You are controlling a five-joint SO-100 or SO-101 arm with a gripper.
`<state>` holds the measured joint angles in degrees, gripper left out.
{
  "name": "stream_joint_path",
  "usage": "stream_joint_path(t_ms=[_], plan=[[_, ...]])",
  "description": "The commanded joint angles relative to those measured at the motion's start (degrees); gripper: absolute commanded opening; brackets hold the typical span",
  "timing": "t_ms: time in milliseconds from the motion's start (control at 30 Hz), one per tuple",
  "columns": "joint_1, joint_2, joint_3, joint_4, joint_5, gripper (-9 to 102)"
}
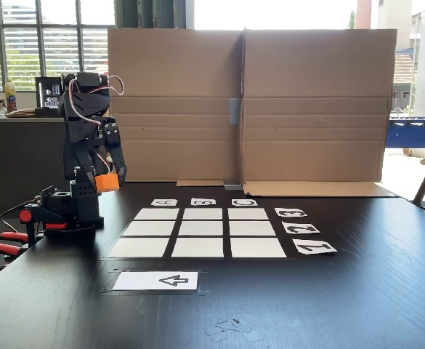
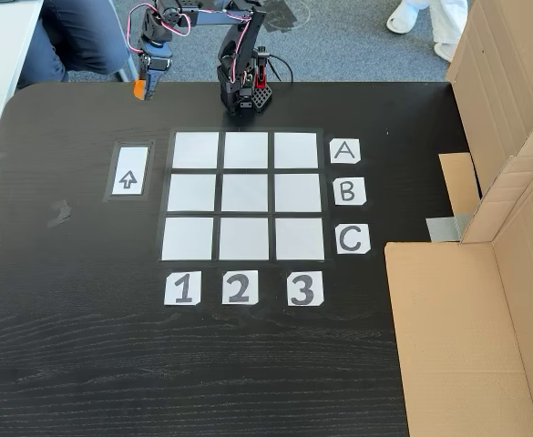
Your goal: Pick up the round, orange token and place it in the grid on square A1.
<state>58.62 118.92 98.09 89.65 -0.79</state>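
Glossy arrow card, flat white grid, pincer gripping puck-like token

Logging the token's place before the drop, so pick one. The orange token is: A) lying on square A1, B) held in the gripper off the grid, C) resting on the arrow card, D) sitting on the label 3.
B: the token sits between the gripper fingers, off the grid.

table: dark wood grain, slight sheen | grid: smooth white paper cells under glossy clear film | arrow card: white paper | token: bright orange plastic | arm: matt black plastic | screen: matt brown corrugated cardboard
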Motion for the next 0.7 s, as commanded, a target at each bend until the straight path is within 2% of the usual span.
stream_joint_path(t_ms=[0, 300, 667], plan=[[-0.7, 7.56, 5.36, -0.18, -0.97, 8], [-5.27, 17.75, 21.97, -0.26, -2.11, 8], [-13.71, 12.22, 31.64, -1.23, -3.08, 8]])
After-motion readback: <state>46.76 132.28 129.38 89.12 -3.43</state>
